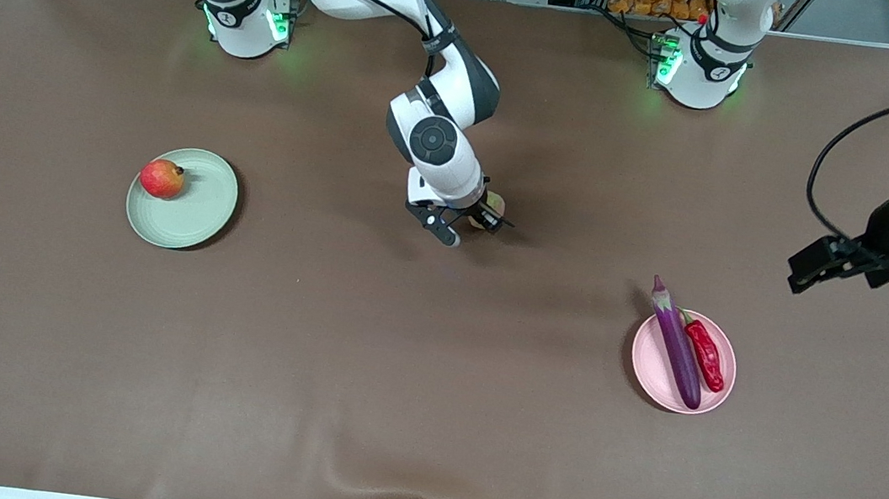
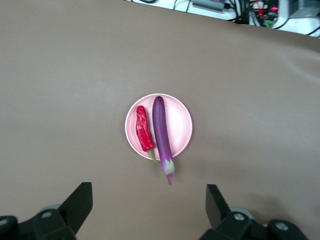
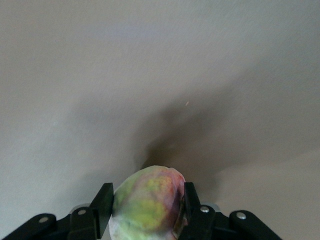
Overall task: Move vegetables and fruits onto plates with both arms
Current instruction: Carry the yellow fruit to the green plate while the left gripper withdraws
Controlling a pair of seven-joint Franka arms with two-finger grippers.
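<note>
A: Fruit status? Start at the jaws.

B: Pale yellow-green fruit with the pink blush sits pinched between the right gripper fingers, one pad on each flank. It's low over the table mid-table, between the two plates. I can't tell whether it's off the cloth.

A: Why grip it there?

B: My read: it's the last loose item, and a side pinch suits a round lumpy thing. Green plate already has the apple near its rim, toward the right arm's end, so that's likely the target.

A: Other arm?

B: Left gripper has fingers spread wide, nothing in them, moving up in the air at the left arm's end of the table, the pink plate in its view. Eggplant and chili pepper lie side by side on that plate; eggplant cap overhangs the rim.

A: View differences?

B: Front view mostly hides the fruit under the right wrist; right wrist view shows the pinch plainly. Left wrist view shows the open fingers and the vegetables, and only the front view shows the apple.
</note>
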